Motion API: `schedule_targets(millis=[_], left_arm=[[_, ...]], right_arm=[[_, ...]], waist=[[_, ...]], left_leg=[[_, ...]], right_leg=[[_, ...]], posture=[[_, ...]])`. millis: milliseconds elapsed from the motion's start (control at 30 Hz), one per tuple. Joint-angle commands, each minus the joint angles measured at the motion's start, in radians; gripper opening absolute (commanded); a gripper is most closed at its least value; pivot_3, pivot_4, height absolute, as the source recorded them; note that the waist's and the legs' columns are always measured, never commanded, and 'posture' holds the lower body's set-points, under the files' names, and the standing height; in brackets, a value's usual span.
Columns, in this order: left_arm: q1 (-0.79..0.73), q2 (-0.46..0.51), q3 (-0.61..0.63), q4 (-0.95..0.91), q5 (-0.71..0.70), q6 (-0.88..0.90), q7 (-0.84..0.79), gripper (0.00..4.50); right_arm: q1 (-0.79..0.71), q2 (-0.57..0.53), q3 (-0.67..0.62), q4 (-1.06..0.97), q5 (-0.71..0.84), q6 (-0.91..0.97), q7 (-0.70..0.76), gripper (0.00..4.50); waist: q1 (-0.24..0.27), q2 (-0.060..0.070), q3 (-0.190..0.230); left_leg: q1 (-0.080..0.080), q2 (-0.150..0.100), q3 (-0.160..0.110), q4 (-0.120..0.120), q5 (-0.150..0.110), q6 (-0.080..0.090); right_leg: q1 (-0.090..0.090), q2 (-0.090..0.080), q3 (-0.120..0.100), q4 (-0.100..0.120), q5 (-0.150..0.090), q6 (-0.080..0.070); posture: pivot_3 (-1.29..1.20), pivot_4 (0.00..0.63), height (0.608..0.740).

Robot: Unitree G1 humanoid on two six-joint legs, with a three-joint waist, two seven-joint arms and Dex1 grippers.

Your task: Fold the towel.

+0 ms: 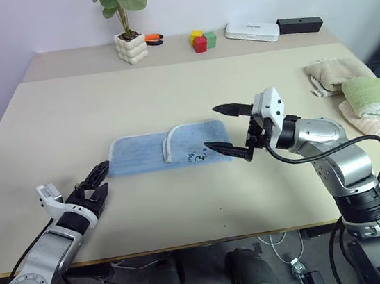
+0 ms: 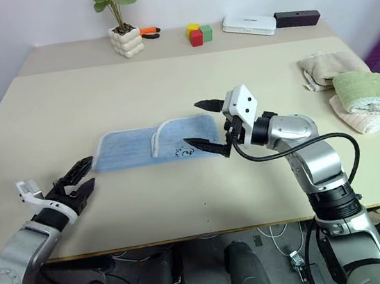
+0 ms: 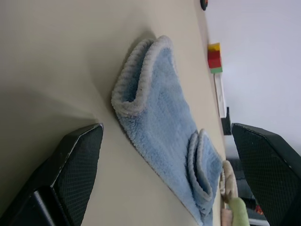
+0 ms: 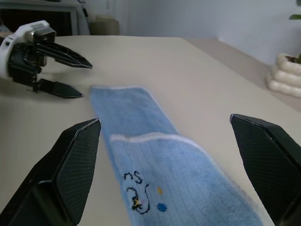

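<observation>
So the towel (image 1: 166,148) lies flat mid-tabletop, its long axis running parallel to the near edge, and it already looks folded, with one end lapped back over the middle. The right tool (image 1: 227,131) hovers over the end with the dark scribble, jaws wide and empty. The left tool (image 1: 96,184) sits just off the opposite end, also wide, nothing held. Each arm has its own end.

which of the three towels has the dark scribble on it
The light blue towel lying mid-table between both grippers; the beige towel and green towel at the table's right edge look unmarked.
</observation>
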Motion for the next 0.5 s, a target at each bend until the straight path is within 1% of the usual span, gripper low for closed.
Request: schedule_targets(millis=[33,100,200,233,333,500], left_arm=[[-0.043,0.0,-0.024,0.052,0.005,-0.027,0.03,4.24],[-0.074,0.016,-0.05,0.076,-0.019,-0.003,0.049,3.58],[-0.088,0.025,-0.067,0.099,-0.04,0.012,0.064,2.13],[-0.089,0.036,-0.077,0.112,-0.044,0.025,0.074,1.54],[-0.104,0.054,-0.087,0.133,-0.01,0.034,0.051,0.03],[-0.147,0.077,-0.07,0.155,0.007,0.03,0.018,0.03]], right_arm=[[0.006,0.019,0.008,-0.035,-0.007,-0.02,-0.023,4.5],[0.011,0.028,0.014,-0.044,-0.01,-0.016,-0.036,4.5],[0.012,0.033,0.021,-0.052,-0.019,-0.018,-0.048,4.5],[0.011,0.033,0.023,-0.054,-0.024,-0.019,-0.052,4.5],[0.009,0.036,0.024,-0.061,-0.023,-0.014,-0.064,4.5],[0.016,0.03,0.022,-0.055,-0.033,-0.015,-0.082,4.5]], waist=[[0.002,0.0,0.0],[0.002,0.0,0.0],[-0.001,0.0,0.0],[-0.002,0.0,0.0],[-0.001,0.001,0.0],[0.0,0.001,0.0]], left_leg=[[0.002,0.0,0.0,0.0,0.0,0.0],[0.004,0.0,-0.001,-0.001,0.0,0.0],[0.004,0.0,-0.001,-0.001,-0.001,0.001],[0.004,0.0,-0.001,-0.001,-0.001,0.001],[0.005,0.0,-0.002,-0.001,-0.001,0.001],[0.009,0.0,-0.001,-0.003,-0.001,0.001]], right_leg=[[0.003,0.0,-0.001,-0.001,0.0,0.0],[0.007,0.0,-0.002,-0.005,0.0,-0.001],[0.008,0.0,-0.003,-0.006,0.0,-0.001],[0.008,-0.001,-0.003,-0.007,0.0,-0.001],[0.008,0.0,-0.003,-0.006,0.0,-0.001],[0.012,-0.001,-0.003,-0.007,0.0,-0.001]], posture=[[0.0,0.15,0.735],[0.0,0.15,0.735],[0.0,0.15,0.735],[0.0,0.15,0.735],[0.0,0.15,0.735],[0.0,0.15,0.735]])
